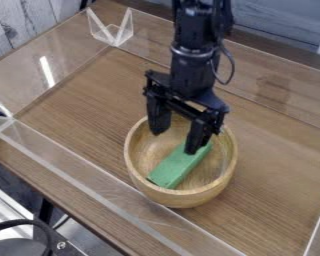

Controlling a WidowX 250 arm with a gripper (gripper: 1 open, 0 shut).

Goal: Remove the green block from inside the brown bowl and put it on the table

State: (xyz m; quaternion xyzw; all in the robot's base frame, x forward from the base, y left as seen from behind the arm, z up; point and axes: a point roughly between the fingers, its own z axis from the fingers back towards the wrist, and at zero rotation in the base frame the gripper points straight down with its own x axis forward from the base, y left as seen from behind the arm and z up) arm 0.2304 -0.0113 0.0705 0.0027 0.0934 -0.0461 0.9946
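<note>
1. Far left: clear acrylic wall (49,165) runs diagonally along the near-left edge of the table (83,100); bright glare streaks on the panel near the upper left.
2. Upper left, beyond the wall: a small clear angular acrylic piece (109,27), standing at the back edge. Cannot tell what it is.
3. Table surface: brown wood grain, boards running upper left to lower right.
4. Centre: brown bowl (156,185), round, light wood, thick rim, resting on the table toward the near side.
5. Inside the bowl: green block (174,168), a flat-sided bar lying on the hollow, long axis running from lower left up toward the right. Its lower-left end sits near the bowl's inner wall; its upper-right end is partly covered by one finger.
6. Over the bowl: gripper (179,132), black, pointing almost straight down. Jaws spread wide, nothing between them but air and the block's upper end below.
7. Left finger hangs over the bowl's far-left rim; right finger reaches down inside the hollow at the block's upper-right end. Cannot tell whether either finger touches the block or the bowl.
8. Above the gripper: dark arm (196,35) rises up and out of the top edge, a cable alongside.
9. Right: bare tabletop, with another acrylic wall (316,230) at the lower-right edge.
</note>
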